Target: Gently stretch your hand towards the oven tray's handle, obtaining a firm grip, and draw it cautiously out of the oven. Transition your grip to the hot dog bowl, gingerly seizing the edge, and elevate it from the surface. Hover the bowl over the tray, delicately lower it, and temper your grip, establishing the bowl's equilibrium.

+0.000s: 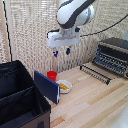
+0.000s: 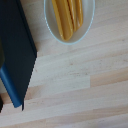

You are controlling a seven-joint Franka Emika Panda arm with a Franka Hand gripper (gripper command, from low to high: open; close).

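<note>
The hot dog bowl (image 1: 64, 86) is a small white bowl with orange-yellow food, resting on the wooden table beside the black case. The wrist view shows the bowl (image 2: 69, 20) from above, with its food strips visible. My gripper (image 1: 61, 52) hangs high over the table, above and slightly to the exterior view's left of the bowl. It is open, its blue fingertips (image 1: 55, 53) apart and holding nothing. The black oven (image 1: 115, 50) stands at the exterior view's right. The oven tray (image 1: 111, 63), a rack of thin bars, shows at the oven's front. Its handle is too small to make out.
A big black open case (image 1: 20, 95) with a blue-edged flap (image 1: 46, 86) fills the exterior view's left, and its edge (image 2: 15, 55) shows in the wrist view. A small red cup (image 1: 52, 75) stands behind the bowl. A long dark grated door flap (image 1: 95, 73) lies before the oven.
</note>
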